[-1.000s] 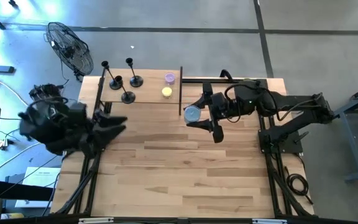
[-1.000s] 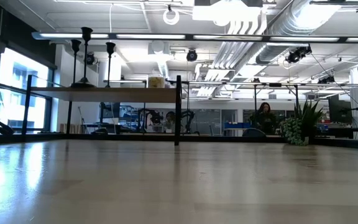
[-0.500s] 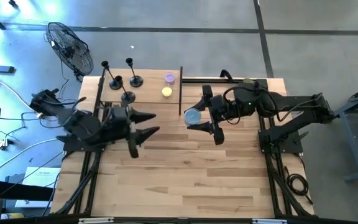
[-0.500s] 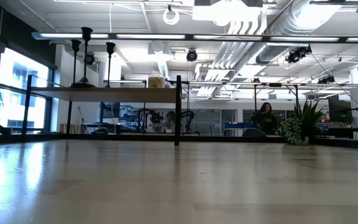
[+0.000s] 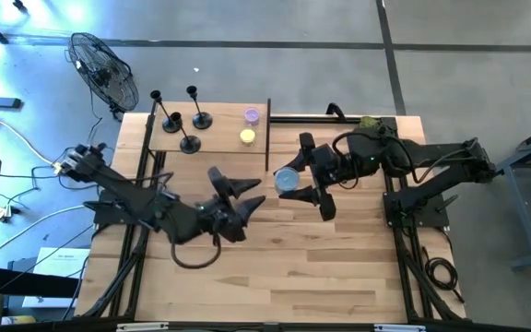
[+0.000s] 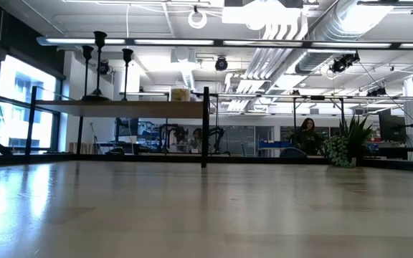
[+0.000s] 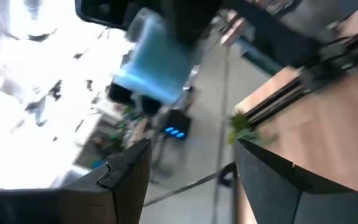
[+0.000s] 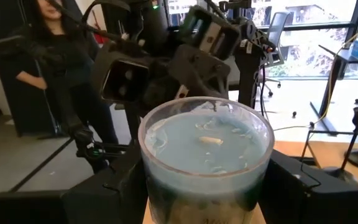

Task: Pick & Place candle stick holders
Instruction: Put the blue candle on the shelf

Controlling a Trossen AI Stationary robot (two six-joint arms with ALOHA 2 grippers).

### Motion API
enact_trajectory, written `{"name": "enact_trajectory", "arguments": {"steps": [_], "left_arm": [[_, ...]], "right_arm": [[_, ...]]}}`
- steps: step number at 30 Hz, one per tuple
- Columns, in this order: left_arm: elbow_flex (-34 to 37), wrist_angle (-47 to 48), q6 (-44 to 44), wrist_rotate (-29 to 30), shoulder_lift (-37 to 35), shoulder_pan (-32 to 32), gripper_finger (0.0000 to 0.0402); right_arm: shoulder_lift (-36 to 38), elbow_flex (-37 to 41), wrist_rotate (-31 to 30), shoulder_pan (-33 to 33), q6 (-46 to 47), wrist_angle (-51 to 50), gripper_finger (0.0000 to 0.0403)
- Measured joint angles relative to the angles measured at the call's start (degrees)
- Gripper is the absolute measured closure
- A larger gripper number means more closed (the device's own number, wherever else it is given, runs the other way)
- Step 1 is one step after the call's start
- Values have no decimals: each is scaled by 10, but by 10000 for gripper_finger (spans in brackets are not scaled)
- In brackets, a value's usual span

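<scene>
**Two arms reach toward each other over the table**

Two dark arms stretch in from opposite sides of the wooden table (image 5: 275, 258). The left arm reaches high and long across the left half, its left gripper (image 5: 239, 195) near the middle with fingers spread wide and nothing between them. The right arm bends in from the right edge, elbow folded, and its right gripper (image 5: 304, 180) is clamped on a blue candle in a clear jar (image 5: 286, 178), held just right of the black post (image 5: 267, 135). Through the right wrist camera the jar (image 8: 205, 155) fills the space between the fingers.

All three candle stick holders (image 5: 181, 120) stand upright on the raised shelf (image 5: 219, 140) at the far left corner, close together, beside a purple candle (image 5: 252, 116) and a yellow candle (image 5: 247, 136). A person (image 8: 61, 68) stands beyond the table.
</scene>
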State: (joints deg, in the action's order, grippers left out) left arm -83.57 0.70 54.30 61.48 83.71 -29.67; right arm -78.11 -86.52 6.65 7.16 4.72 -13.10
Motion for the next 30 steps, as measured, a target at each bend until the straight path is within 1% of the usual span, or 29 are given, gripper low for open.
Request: {"name": "enact_trajectory", "arguments": {"steps": [3, 6, 10, 12, 15, 19, 21, 24, 26, 28, 30], "left_arm": [[0, -31, 38, 26, 6, 0, 176], [0, -64, 32, 21, 2, 1, 176], [0, -131, -61, 3, -16, 0, 176], [0, -142, -119, -2, -29, 0, 176], [0, -118, -200, -43, -46, 1, 176], [0, -71, -311, -145, -63, 1, 176], [-1, -62, -307, -164, -65, 0, 176], [-1, -33, -221, -159, -59, 0, 176], [0, -24, -204, -147, -52, 0, 176], [0, -23, -222, -144, -46, 2, 176], [0, -32, -279, -142, -41, 15, 176]], "right_arm": [[0, 0, 1, 0, 13, 0, 182], [0, 0, 2, 0, 19, 0, 182], [0, 0, -2, 0, 19, 0, 182], [0, 0, -2, 0, 19, 0, 182], [0, 0, -2, 0, 18, 0, 182], [0, 0, -2, 0, 14, 0, 182], [0, 0, -2, 0, 13, 0, 182], [0, 0, 0, 0, 13, 0, 182], [0, 0, 2, 0, 13, 0, 182], [0, 0, 2, 0, 12, 0, 182], [0, 0, 2, 0, 6, 0, 182]]}}
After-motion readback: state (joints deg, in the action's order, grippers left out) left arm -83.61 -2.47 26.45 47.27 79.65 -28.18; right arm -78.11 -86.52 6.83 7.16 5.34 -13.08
